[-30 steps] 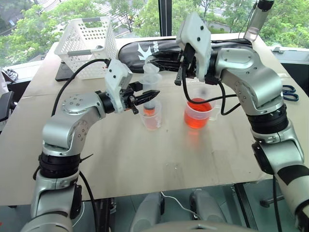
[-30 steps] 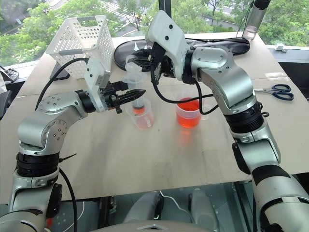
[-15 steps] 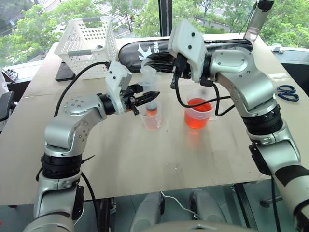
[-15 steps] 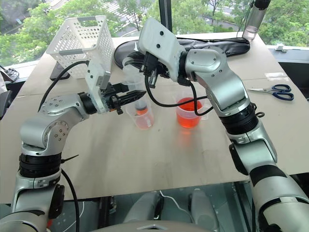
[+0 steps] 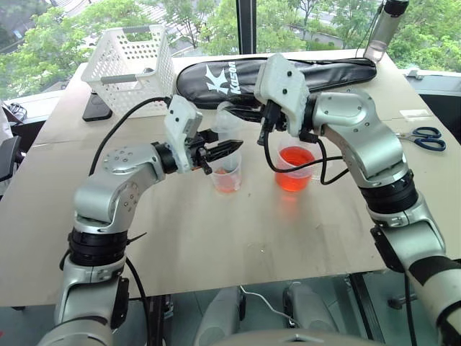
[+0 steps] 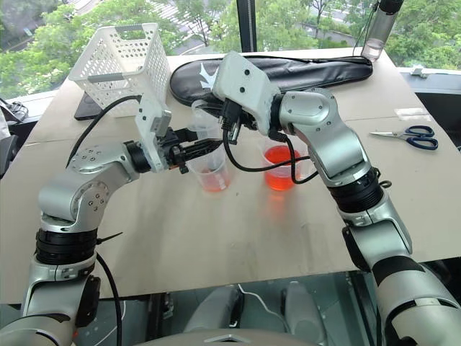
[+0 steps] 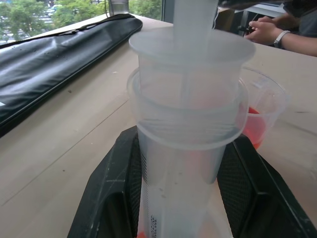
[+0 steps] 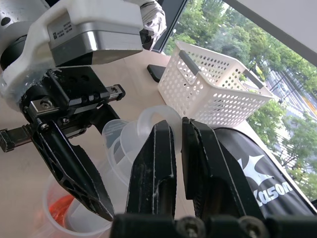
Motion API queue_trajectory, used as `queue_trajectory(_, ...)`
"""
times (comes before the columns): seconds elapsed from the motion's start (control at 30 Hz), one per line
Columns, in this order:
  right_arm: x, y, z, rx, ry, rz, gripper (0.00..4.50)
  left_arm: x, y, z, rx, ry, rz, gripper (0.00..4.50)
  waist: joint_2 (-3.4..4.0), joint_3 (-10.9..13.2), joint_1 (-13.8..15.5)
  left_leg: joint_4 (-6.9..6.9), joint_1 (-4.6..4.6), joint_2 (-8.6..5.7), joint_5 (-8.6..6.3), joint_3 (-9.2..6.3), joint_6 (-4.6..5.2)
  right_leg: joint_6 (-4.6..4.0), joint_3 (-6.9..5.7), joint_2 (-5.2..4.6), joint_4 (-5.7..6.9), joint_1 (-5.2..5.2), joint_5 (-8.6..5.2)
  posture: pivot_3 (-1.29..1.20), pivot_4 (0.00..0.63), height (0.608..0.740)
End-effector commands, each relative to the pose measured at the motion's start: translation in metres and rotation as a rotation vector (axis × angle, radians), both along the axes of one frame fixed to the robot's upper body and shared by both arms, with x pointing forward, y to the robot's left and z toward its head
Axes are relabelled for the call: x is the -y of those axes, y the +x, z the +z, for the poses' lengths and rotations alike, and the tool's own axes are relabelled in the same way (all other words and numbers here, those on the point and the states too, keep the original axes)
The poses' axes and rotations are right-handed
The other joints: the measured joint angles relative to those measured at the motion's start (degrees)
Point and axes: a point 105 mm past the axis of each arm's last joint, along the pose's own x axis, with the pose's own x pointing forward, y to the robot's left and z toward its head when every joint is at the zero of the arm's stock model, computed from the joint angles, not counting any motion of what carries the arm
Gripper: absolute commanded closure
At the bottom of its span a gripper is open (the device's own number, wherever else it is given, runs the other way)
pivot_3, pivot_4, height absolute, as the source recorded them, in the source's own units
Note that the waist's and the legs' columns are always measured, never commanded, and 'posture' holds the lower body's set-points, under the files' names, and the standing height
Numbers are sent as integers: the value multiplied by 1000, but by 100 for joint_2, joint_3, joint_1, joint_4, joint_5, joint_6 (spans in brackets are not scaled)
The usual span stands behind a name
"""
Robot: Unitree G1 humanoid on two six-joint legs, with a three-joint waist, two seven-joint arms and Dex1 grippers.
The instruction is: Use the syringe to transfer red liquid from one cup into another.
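The syringe stands upright with its tip down inside the smaller handleless cup, which holds a little red liquid. My left gripper is shut on the clear barrel, one black finger on each side. Coming in from the right, my right gripper is shut on the white top of the plunger. The wider handled cup stands just right of the small cup, with red liquid in its lower part.
A white perforated basket sits at the table's back left, and a long black bag lies across the back. Scissors lie at the right edge, and a bottle stands back right. A person's hand rests beyond the cups.
My right gripper has come a little to the left and down, and the plunger's top sits lower. The left gripper has moved slightly right and down; both cups have stayed in place.
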Motion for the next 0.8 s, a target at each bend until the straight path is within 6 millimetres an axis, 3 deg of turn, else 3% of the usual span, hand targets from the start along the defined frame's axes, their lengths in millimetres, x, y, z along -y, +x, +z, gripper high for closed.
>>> queue_trajectory(0.03,-19,-21,-32,-66,-108,133,4431,-1,-2,36,140,-51,4,2971,0,0,1,0,0,0,0,0,0,0,0,0,0,0,0,0,150,740)
queue_trajectory(0.3,-22,-25,-45,-81,-130,145,4431,-3,1,41,153,-60,16,2971,0,0,0,1,0,0,0,0,0,0,0,0,0,0,0,0,150,740)
queue_trajectory(0.8,-21,-21,-37,-60,-110,130,4431,-3,1,43,160,-77,25,2971,0,0,3,1,0,0,0,0,0,0,0,0,1,0,0,0,150,740)
